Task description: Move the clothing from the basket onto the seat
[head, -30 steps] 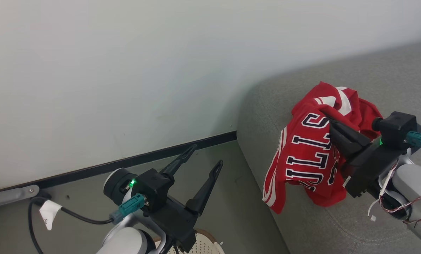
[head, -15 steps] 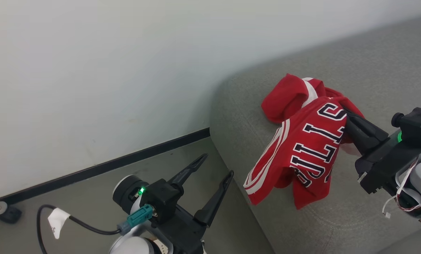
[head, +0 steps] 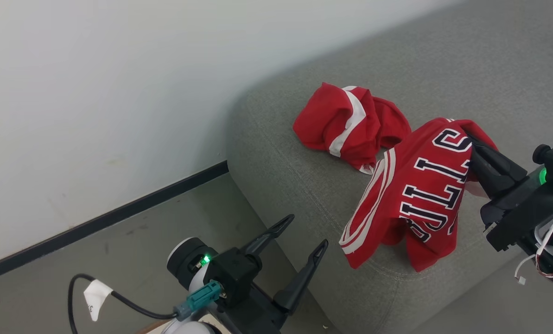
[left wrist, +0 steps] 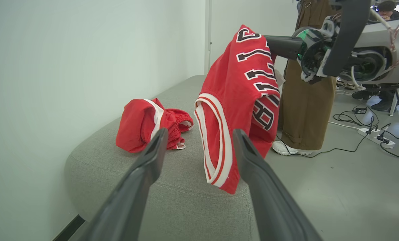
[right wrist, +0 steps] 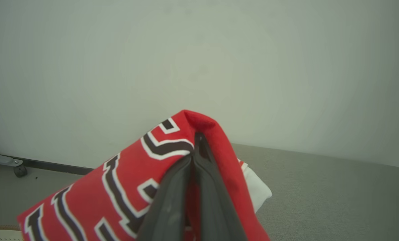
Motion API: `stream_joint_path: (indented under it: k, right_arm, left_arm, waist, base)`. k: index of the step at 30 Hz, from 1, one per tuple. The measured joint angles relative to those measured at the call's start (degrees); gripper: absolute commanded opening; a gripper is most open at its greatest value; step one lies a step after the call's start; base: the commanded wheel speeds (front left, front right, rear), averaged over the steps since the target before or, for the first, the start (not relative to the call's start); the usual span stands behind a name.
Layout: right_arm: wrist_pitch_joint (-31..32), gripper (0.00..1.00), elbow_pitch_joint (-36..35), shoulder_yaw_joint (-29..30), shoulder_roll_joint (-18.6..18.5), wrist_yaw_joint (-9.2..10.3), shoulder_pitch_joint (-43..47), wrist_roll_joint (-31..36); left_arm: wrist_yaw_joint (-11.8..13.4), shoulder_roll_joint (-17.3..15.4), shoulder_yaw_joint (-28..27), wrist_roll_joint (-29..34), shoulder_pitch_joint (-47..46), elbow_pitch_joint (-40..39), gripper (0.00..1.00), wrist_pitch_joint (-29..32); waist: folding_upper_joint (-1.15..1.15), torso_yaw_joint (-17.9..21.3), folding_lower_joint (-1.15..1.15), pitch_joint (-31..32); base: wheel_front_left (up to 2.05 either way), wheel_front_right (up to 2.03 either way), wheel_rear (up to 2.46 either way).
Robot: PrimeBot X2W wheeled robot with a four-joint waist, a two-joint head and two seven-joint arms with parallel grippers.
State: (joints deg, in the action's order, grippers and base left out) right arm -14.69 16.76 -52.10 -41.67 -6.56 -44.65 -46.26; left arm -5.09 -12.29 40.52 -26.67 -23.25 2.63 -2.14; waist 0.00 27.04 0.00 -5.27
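Now we see our right fingers [head: 489, 164] pinching the red lettered jersey [head: 424, 204], dangling over the near edge of the grey seat [head: 281, 162]; striped red garment [head: 341, 116] lies near its corner; left fingers [head: 304, 273] spread, empty.

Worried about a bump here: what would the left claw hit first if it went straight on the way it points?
Probably the striped hem of the jersey hanging from the right claw, which the open left claw frames. Depth is unclear, so the rounded edge of the seat might come first.
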Motion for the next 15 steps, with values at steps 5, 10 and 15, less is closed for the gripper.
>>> stream_joint_path:
  k: [5,10,15]
  right_arm:
    - [0.0,0.0,0.09,1.42,-0.23,0.0,0.92,0.02]
    - [0.0,0.0,1.72,3.97,0.1,-0.03,-0.09,-0.03]
    - [0.0,0.0,5.28,7.77,0.12,-0.34,-5.95,-0.26]
  left_arm:
    - [-0.01,1.12,0.99,0.22,-0.33,-0.13,1.0,0.6]
    - [-0.16,1.48,1.43,1.27,-2.34,-0.05,1.0,1.04]
    - [-0.48,1.53,1.52,1.65,-4.06,-0.04,1.0,1.58]
  waist:
    - [0.0,2.05,0.0,-1.51]
    - [0.0,2.79,0.0,-3.62]
    - [0.0,2.24,0.01,-5.46]
  base:
    - [0.0,0.0,0.0]
    - [0.0,0.0,0.0]
    - [0.0,0.0,0.0]
